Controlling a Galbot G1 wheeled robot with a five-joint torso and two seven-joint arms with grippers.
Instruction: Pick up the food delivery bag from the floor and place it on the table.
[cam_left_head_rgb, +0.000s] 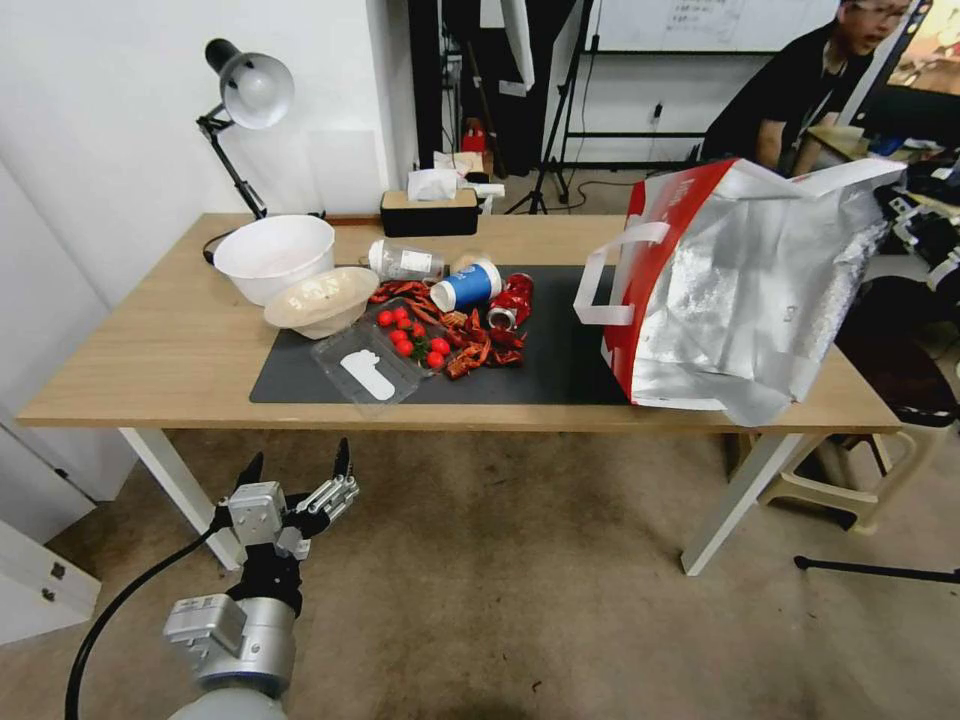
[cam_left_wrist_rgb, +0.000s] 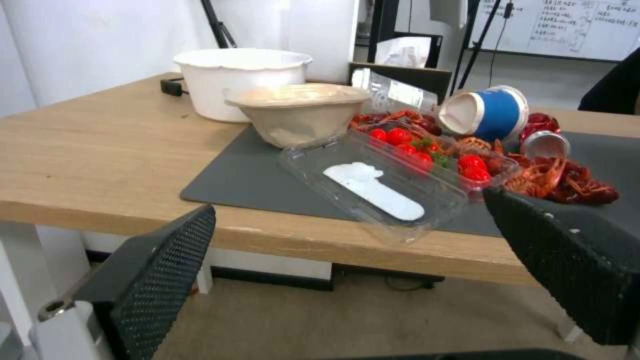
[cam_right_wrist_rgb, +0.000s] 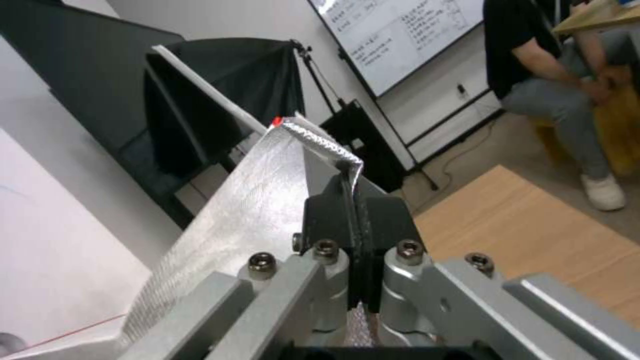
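The food delivery bag (cam_left_head_rgb: 740, 290), white with red sides and silver foil lining, stands tilted over the right end of the table (cam_left_head_rgb: 150, 350), its base at the edge of the dark mat (cam_left_head_rgb: 560, 370). A white handle (cam_left_head_rgb: 610, 280) hangs off its left side. In the right wrist view my right gripper (cam_right_wrist_rgb: 351, 202) is shut on the bag's foil rim (cam_right_wrist_rgb: 267, 200). My left gripper (cam_left_head_rgb: 298, 462) hangs open over the floor (cam_left_head_rgb: 500, 580), below the table's front edge. The left wrist view shows the left gripper (cam_left_wrist_rgb: 348, 202) holding nothing, facing the table edge.
On the mat lie a clear clamshell of tomatoes (cam_left_head_rgb: 385, 355), a paper bowl (cam_left_head_rgb: 320, 300), a tipped blue cup (cam_left_head_rgb: 465, 287), a red can (cam_left_head_rgb: 512, 300) and crayfish shells. A white bowl (cam_left_head_rgb: 273, 255), bottle, tissue box (cam_left_head_rgb: 430, 210) and lamp stand behind. A stool (cam_left_head_rgb: 850, 480) sits under the table's right end.
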